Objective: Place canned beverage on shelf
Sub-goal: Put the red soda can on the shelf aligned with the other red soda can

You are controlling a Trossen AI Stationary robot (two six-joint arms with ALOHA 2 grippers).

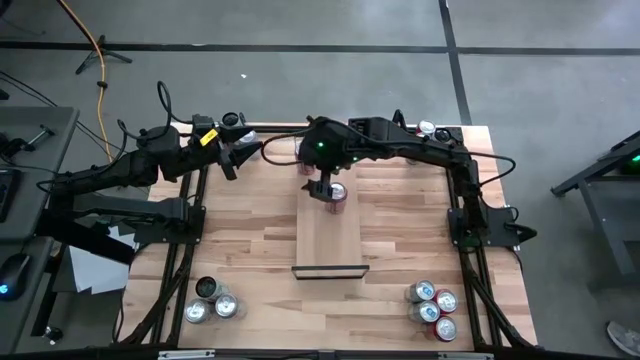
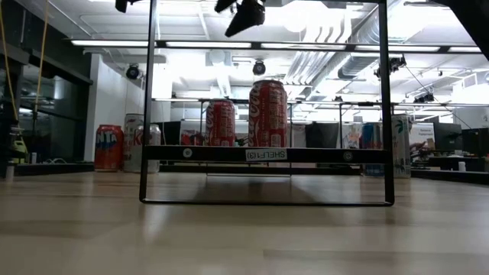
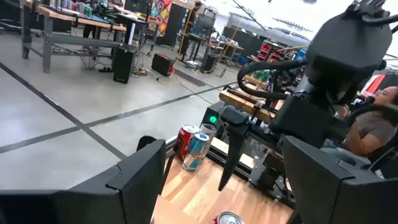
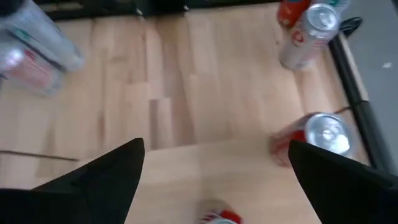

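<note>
The shelf (image 1: 330, 235) is a narrow pale board with black end rails, in the middle of the table. A red canned beverage (image 1: 338, 192) stands upright on the board's far end; the low view shows it on the shelf board (image 2: 267, 113). My right gripper (image 4: 216, 149) is open and hangs above the can and clear of it (image 2: 244, 15); the can's top (image 4: 221, 218) shows below its fingers. My left gripper (image 1: 245, 152) is open and empty, held up at the table's far left.
Groups of cans stand at the near left (image 1: 212, 300) and near right (image 1: 432, 305) of the table. More cans stand at the far edge (image 1: 285, 150). A second red can (image 2: 220, 122) shows beside the first; what it stands on is hidden by the board.
</note>
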